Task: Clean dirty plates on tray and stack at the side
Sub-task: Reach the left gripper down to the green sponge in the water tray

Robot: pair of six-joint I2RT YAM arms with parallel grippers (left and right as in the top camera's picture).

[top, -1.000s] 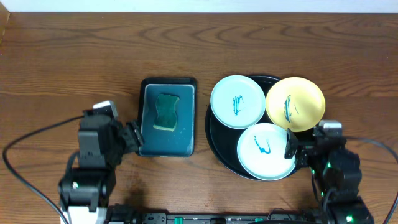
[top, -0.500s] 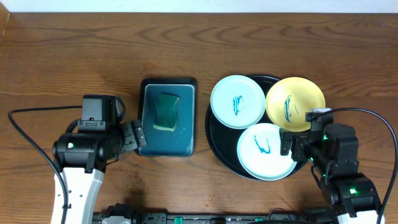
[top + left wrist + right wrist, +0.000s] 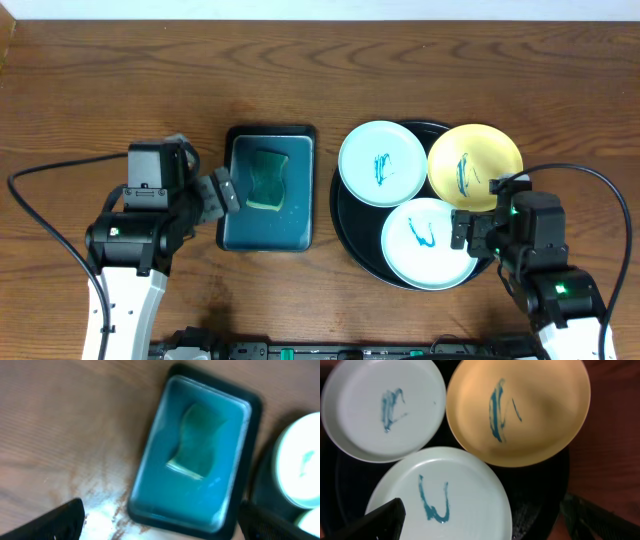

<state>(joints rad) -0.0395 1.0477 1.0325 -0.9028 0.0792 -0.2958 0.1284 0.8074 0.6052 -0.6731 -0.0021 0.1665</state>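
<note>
Three plates lie on the round black tray (image 3: 350, 215): a mint plate (image 3: 382, 163) at the back left, a yellow plate (image 3: 475, 167) at the back right, and a mint plate (image 3: 430, 242) in front. Each has a teal smear. My right gripper (image 3: 465, 235) is open and empty over the front plate's right edge. In the right wrist view it (image 3: 485, 525) hovers above the front plate (image 3: 445, 495), with the yellow plate (image 3: 520, 410) and the other mint plate (image 3: 382, 407) beyond. My left gripper (image 3: 222, 192) is open and empty at the left edge of the teal tray.
A rectangular dark-rimmed teal tray (image 3: 270, 230) holds a green sponge (image 3: 267, 180), left of the black tray. The left wrist view shows the tray (image 3: 150, 500) and sponge (image 3: 197, 442) ahead of my open left gripper (image 3: 160, 527). Brown wood tabletop (image 3: 120, 90) surrounds everything.
My left gripper has moved toward the back along the teal tray's left edge. The right arm has shifted only slightly. The plates and sponge have not moved.
</note>
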